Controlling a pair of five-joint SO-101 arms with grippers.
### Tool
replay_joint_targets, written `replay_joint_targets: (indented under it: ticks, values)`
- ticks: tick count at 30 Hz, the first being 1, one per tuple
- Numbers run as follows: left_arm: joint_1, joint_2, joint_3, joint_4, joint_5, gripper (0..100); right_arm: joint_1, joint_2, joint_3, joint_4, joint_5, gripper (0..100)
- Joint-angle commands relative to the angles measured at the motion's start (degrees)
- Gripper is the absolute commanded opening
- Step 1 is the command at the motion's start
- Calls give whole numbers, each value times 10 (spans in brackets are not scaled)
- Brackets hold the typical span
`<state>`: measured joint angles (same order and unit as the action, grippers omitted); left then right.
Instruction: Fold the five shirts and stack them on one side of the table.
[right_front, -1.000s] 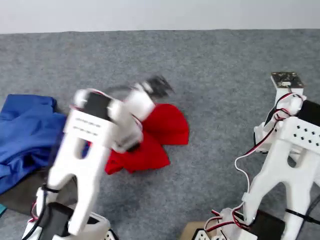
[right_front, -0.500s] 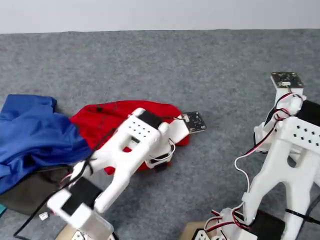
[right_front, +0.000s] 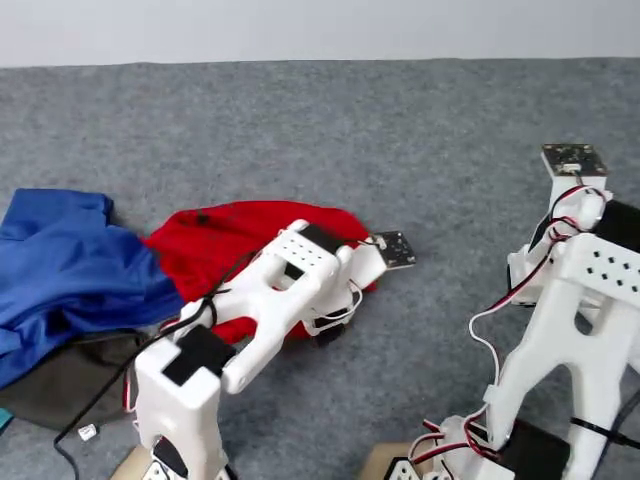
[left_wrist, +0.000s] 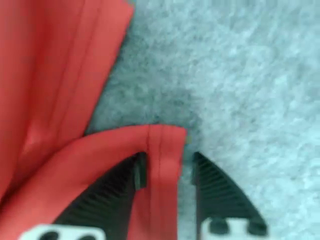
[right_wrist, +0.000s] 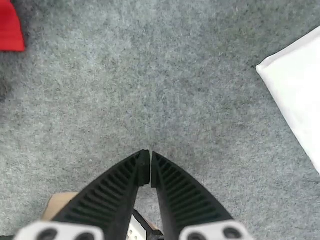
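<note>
High view: grey felt table (right_front: 430, 130), pale wall (right_front: 320, 28) behind.

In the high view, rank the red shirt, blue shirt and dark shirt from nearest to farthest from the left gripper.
1. red shirt, hem between the jaws of the left gripper, mid-table.
2. blue shirt, leftward, bordering the red.
3. dark shirt, front-left corner, under the blue.

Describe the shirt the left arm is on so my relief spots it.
On the left half of the grey table, a blue shirt lies at the edge. Beside it, toward the middle, lies the red shirt, the only red garment, its hemmed corner between the open fingers of the left gripper.
</note>
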<state>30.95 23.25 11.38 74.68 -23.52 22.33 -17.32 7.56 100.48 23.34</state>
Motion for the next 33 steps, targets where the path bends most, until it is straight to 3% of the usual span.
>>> replay_joint_targets:
  ticks: [1,6,14,21,33]
  values:
    - [-7,21,-61,20,7,6,-3,-24,-4,23,5,9]
    - [-39,-26,-133,96,8,6,-3,-24,-4,24,5,9]
    - [-96,-218,-240,196,9,6,-5,-24,-4,24,5,9]
    - [-208,-338,-263,258,9,6,-20,-24,-4,23,6,9]
    - [-520,-379,-138,258,-18,6,-258,-16,-3,-7,3,9]
